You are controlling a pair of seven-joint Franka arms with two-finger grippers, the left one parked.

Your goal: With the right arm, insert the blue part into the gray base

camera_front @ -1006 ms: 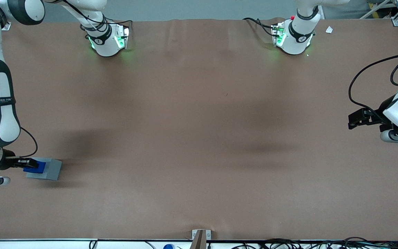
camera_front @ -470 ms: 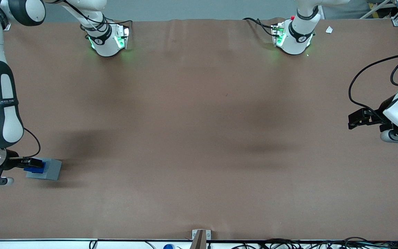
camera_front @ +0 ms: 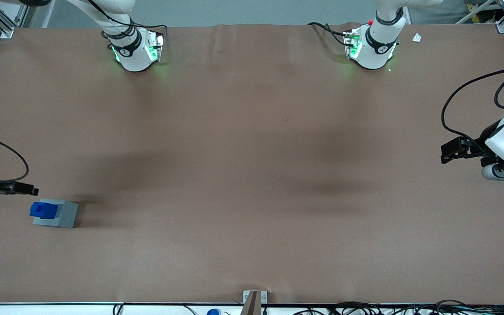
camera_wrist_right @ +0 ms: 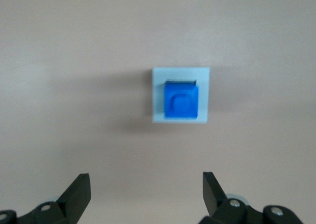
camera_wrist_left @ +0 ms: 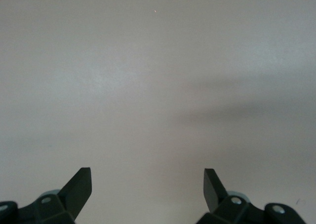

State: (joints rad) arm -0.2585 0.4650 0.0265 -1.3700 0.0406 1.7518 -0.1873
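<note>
The blue part [camera_front: 43,209] sits in the recess of the gray base [camera_front: 61,215] on the brown table, at the working arm's end. In the right wrist view the blue part [camera_wrist_right: 180,101] stands in the gray base [camera_wrist_right: 205,95], seen from above. The right arm's gripper [camera_front: 31,191] is open and empty. It hangs above the table, clear of the blue part and a little farther from the front camera. Its fingertips [camera_wrist_right: 79,189] are spread wide with nothing between them.
The two arm bases [camera_front: 136,48] [camera_front: 370,43] stand on the table farthest from the front camera. Cables [camera_front: 365,307] and a small bracket [camera_front: 254,299] lie at the table edge nearest the camera.
The gripper has let go of the blue part, opened, and risen away from the gray base. The blue part stays seated in the base.
</note>
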